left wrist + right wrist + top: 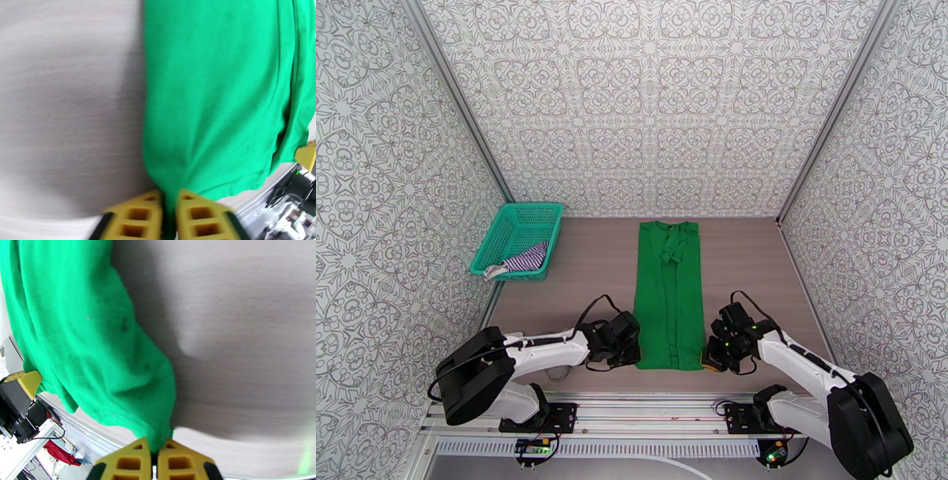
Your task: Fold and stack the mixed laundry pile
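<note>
The green shirt (668,296) lies on the table as a long narrow strip running from the back toward the near edge. My left gripper (635,353) is shut on its near left corner; in the left wrist view the green shirt (213,90) is pinched between the yellow fingers (136,215). My right gripper (709,357) is shut on the near right corner, the green shirt (87,338) bunched into the yellow fingers (181,463). The striped top (523,260) lies crumpled in the teal basket.
The teal mesh basket (505,224) stands at the back left against the patterned wall. A small grey object (559,371) lies by the left arm. The metal rail (648,403) runs along the near edge, and patterned walls close three sides.
</note>
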You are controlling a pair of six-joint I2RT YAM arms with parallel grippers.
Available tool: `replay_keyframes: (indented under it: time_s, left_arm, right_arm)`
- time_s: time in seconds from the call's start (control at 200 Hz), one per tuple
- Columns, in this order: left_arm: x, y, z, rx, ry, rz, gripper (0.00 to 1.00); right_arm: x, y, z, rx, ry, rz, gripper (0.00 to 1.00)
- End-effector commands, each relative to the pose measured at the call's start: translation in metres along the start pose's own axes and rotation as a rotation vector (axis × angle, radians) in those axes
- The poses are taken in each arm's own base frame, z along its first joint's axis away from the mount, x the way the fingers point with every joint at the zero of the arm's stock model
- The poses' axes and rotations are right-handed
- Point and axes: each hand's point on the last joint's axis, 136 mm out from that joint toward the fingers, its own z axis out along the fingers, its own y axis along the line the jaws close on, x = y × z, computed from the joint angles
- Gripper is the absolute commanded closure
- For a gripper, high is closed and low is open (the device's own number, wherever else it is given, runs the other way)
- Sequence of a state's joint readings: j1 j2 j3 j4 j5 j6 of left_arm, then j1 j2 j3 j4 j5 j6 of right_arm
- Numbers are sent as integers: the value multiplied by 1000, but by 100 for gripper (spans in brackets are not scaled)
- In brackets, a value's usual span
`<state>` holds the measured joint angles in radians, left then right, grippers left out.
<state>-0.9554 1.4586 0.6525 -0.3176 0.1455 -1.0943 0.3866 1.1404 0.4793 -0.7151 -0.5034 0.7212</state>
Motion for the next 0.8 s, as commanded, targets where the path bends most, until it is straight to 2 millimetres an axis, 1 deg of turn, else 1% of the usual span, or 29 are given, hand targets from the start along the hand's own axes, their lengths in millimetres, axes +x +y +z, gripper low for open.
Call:
replay_keyframes:
  time_s: [0.0,0.09,0.19,0.305,0.39,0.52,0.605,0.71,0.795]
  left_arm:
    - [-2,-6,-13,-20,-30,20,100]
    - [-5,-9,-23,-19,-55,22,100]
    - [-14,-15,-36,0,-102,27,100]
    - [-27,-28,-50,35,-145,31,100]
    - [-40,-40,-63,62,-181,34,100]
    - [-66,-57,-86,112,-241,36,100]
    - [-86,-64,-98,131,-276,40,100]
    - [-111,-72,-106,155,-304,45,100]
    - [-137,-81,-111,187,-345,53,100]
  right_arm:
    - [-3,13,-10,-34,-27,-5,100]
    - [-5,19,-18,-48,-48,-8,100]
    - [-9,29,-31,-56,-81,-16,100]
    - [-16,37,-47,-42,-126,-18,100]
    - [-22,44,-59,-43,-169,-8,100]
    - [-37,62,-77,-69,-236,10,100]
    - [-52,78,-93,-81,-301,0,100]
    - [-74,93,-110,-63,-372,-30,100]
    - [-94,107,-118,-58,-408,-51,100]
